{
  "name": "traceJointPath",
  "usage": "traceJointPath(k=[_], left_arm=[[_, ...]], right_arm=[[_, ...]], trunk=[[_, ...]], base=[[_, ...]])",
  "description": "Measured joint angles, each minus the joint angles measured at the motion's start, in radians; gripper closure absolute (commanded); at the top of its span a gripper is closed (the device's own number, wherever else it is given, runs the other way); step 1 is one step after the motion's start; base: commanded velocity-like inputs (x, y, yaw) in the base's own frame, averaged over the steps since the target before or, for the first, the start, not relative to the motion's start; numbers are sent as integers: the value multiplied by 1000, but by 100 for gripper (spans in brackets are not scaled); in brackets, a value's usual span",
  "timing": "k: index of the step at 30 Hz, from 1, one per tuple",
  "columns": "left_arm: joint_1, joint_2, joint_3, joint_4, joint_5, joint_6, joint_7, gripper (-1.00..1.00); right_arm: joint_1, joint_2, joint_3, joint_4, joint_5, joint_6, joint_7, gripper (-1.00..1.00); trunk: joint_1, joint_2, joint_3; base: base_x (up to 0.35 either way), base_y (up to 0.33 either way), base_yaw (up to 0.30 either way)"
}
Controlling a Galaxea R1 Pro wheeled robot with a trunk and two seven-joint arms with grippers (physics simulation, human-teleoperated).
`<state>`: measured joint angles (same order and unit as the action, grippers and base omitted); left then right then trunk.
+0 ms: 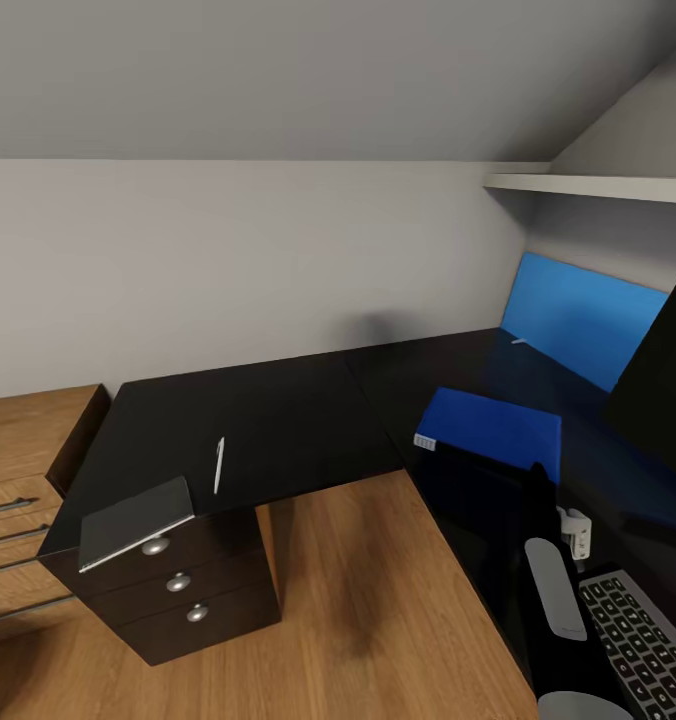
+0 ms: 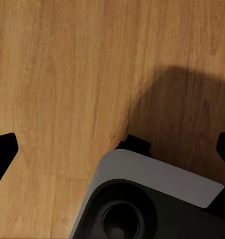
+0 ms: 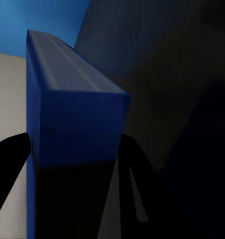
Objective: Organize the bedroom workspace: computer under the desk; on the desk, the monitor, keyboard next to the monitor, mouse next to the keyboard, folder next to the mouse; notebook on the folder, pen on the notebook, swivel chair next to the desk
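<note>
I have the folder [image 1: 490,432] in my right gripper [image 3: 75,164], whose fingers [image 3: 10,164] are closed on its two flat sides, and it hangs just over the black tabletop [image 1: 278,420] near the keyboard [image 1: 643,640]. So the folder job is almost done. It only needs setting down. The notebook [image 1: 136,520] and the pen [image 1: 218,465] lie on the far wing of the tabletop, well apart from these fingers, so stacking them is left (the chair too, I think). The folder lies nearly flat, its long side running away from the fingers. My left gripper [image 2: 112,149] is wide open, holding nothing, over the wood floor [image 2: 67,74].
</note>
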<state>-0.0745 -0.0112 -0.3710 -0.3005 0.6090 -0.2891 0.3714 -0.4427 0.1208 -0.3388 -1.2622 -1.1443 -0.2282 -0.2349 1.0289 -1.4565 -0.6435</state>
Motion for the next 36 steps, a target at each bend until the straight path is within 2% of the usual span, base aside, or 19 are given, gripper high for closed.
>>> traceJointPath(k=[8,14,27,36], left_arm=[[0,0,0,0,0,0,0,-100],[0,0,-1,0,0,-1,0,-100],[0,0,-1,0,0,0,0,-100],[0,-2,1,0,0,-33,0,-100]], right_arm=[[1,-4,0,-1,-1,9,4,100],[2,-6,35,-1,0,14,6,100],[3,-6,43,1,5,10,0,100],[3,-6,47,10,6,11,-79,100]], trunk=[[0,0,0],[0,0,0],[0,0,0],[0,0,0]], base=[[0,0,-6],[0,0,0],[0,0,0],[71,0,0]])
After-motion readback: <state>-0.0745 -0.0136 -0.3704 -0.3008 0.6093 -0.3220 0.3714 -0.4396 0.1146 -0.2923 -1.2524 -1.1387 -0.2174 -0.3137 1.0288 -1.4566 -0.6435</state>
